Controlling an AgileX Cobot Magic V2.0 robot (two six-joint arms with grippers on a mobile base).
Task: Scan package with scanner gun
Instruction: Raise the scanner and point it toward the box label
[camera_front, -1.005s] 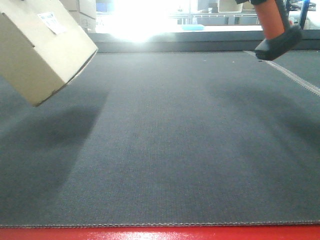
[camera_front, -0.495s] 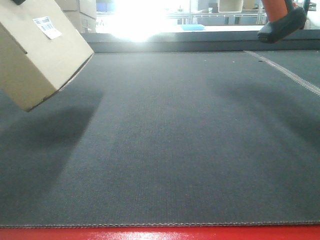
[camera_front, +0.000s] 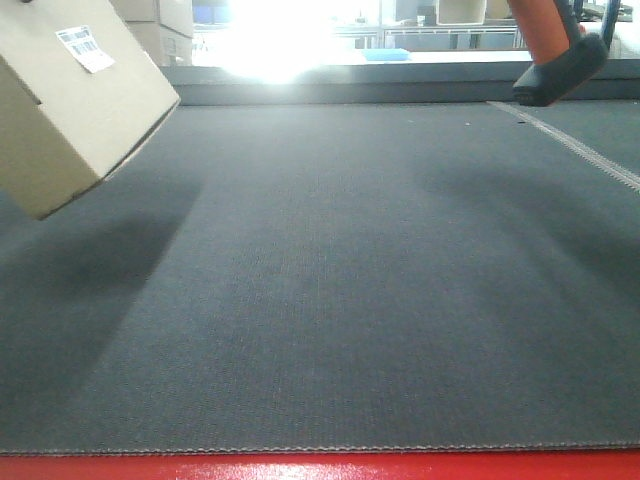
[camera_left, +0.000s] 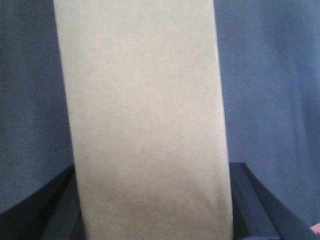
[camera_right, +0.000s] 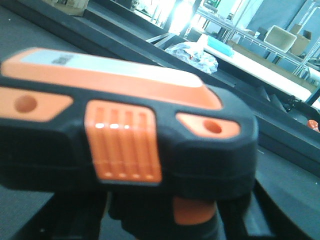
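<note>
The package (camera_front: 75, 110), a plain brown cardboard box with a white barcode label (camera_front: 83, 45) on its upper face, hangs tilted above the grey belt at the upper left. In the left wrist view its bare side (camera_left: 145, 115) fills the middle, and my left gripper (camera_left: 152, 210) is shut on it, with dark fingers (camera_left: 47, 210) showing at both sides. The scanner gun (camera_front: 558, 60) hangs at the upper right, orange handle up and black base down. Its black and orange head (camera_right: 125, 125) fills the right wrist view, where my right gripper (camera_right: 160, 220) is shut on the handle below.
The grey belt (camera_front: 330, 280) has a red front edge (camera_front: 320, 468) and a white seam (camera_front: 590, 155) at the right. A raised dark ledge (camera_front: 350, 85) borders the far side. Cardboard boxes (camera_front: 160, 25) stand behind. A crumpled plastic bag (camera_right: 192, 52) and racks lie beyond.
The package has drifted left and slightly up in the left gripper's hold. The scanner gun has risen a little toward the top right.
</note>
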